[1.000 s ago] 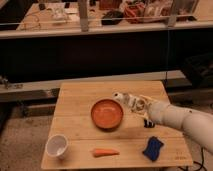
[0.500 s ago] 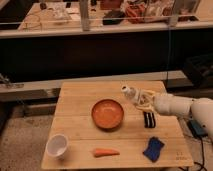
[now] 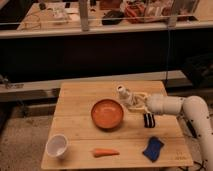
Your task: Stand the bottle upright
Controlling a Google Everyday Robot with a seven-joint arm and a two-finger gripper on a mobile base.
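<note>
The bottle (image 3: 123, 93) is small, pale and translucent with a light cap. It is just right of the orange bowl (image 3: 107, 113), tilted with its cap up and to the left. My gripper (image 3: 134, 102) reaches in from the right on the white arm (image 3: 175, 105) and is closed around the bottle's lower part, holding it well above the wooden table (image 3: 80, 107). The bottle's base is hidden by the fingers.
A white cup (image 3: 57, 145) stands at the front left. An orange carrot (image 3: 105, 152) lies at the front middle and a blue object (image 3: 152, 148) at the front right. A small dark object (image 3: 148, 120) sits under the arm. A railing and a dark drop lie behind the table.
The gripper with the bottle has shifted a little away from the bowl and downward, and the bottle's cap end now stands higher. The other objects have not moved.
</note>
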